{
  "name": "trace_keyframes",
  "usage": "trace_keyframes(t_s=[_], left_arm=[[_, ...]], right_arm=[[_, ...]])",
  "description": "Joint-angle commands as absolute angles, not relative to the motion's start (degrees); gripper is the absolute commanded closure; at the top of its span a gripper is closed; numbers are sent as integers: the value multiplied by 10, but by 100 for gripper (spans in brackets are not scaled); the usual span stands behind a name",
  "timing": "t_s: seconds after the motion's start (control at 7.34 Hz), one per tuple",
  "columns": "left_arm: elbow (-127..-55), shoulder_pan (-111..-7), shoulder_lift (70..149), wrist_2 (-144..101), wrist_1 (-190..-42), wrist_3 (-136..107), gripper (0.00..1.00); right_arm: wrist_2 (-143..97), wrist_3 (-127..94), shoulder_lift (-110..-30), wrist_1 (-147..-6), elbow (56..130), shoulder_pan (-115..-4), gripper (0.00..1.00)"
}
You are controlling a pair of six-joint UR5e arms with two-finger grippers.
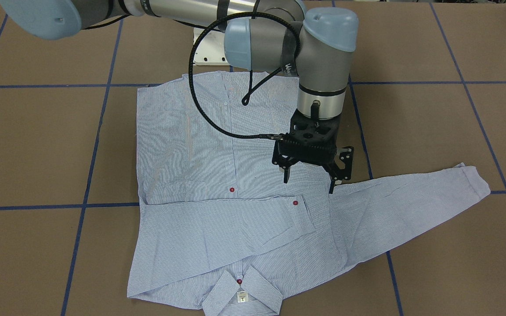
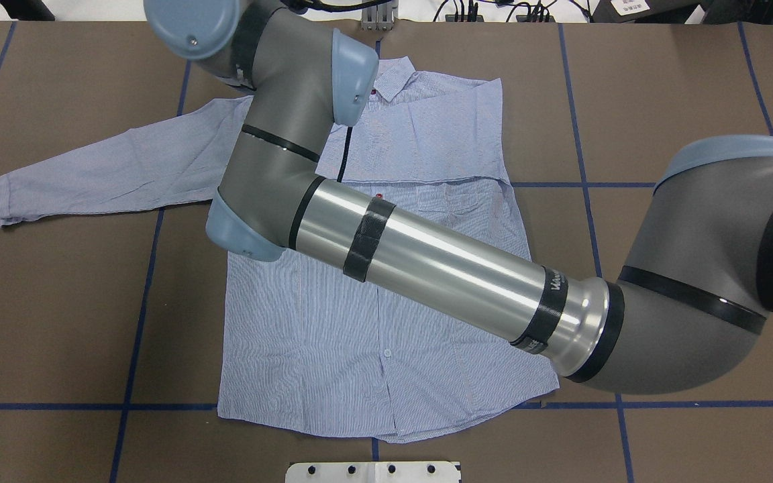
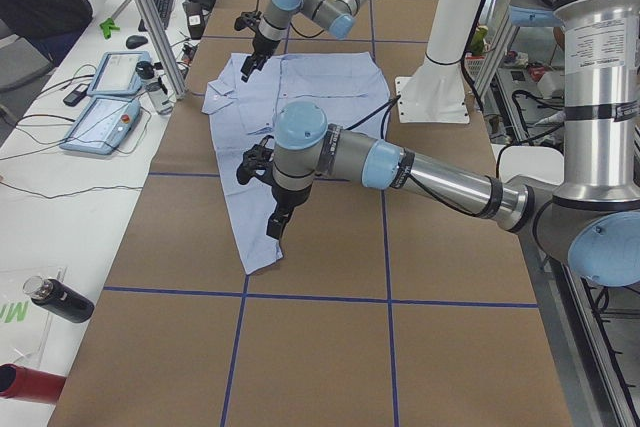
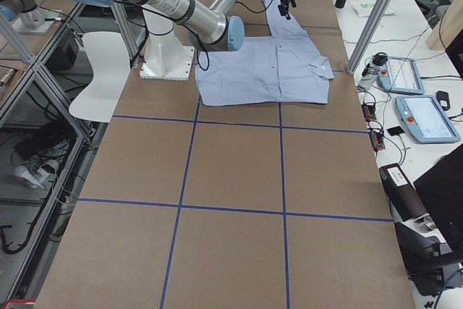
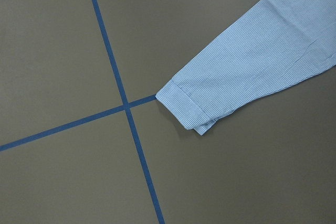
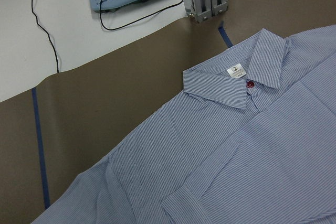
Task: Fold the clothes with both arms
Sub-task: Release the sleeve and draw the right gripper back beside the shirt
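- The right end effector (image 1: pixel 309 186) hangs over the shirt (image 1: pixel 178 166). Its two fingers are spread apart with nothing between them. The tips do not touch the cloth.
- Right under it is the spot where the straight sleeve (image 1: pixel 411 199) joins the shirt's body. Just beside it, on the collar (image 1: pixel 240 292) side, is the end of the folded sleeve (image 1: pixel 218 226), which lies across the chest.
- From this end effector the straight sleeve runs away toward the robot's left. It lies long and flat and leans a little back toward the robot. I think the next fold turns on that long line: this sleeve has to swing over the body like the other one.
- The cuff (image 5: pixel 186 106) is at the far end, well apart from the right end effector. The left end effector (image 3: pixel 272 215) is much nearer to it, up in the air. Its fingers are spread.
- So I think the left one suits the cuff and the right one suits the shoulder end.
- The desk (image 1: pixel 433 109) is flat and brown, with blue tape lines (image 5: pixel 113 72). Brown desk shows on both sides of the sleeve, so there looks to be room to lift and swing it.
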State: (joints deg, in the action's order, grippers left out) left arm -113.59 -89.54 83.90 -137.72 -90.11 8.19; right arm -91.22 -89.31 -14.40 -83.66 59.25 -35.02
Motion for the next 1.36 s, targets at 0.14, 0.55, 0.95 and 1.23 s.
trace_keyframes(t_s=[0.14, 0.55, 0.95, 1.23], left_arm=[[-1114, -848, 845, -1385, -1004, 79, 0], [-1025, -824, 855, -1382, -1178, -87, 0], [-996, -706, 855, -1250, -1266, -278, 0], [-883, -706, 876, -1248, -1402, -317, 0]], right_arm=[[-990, -772, -310, -941, 823, -396, 0], [-1095, -599, -549, -941, 1046, -483, 0], [-1171, -457, -748, -895, 1149, -558, 0], [-1228, -398, -889, -744, 1145, -616, 0]])
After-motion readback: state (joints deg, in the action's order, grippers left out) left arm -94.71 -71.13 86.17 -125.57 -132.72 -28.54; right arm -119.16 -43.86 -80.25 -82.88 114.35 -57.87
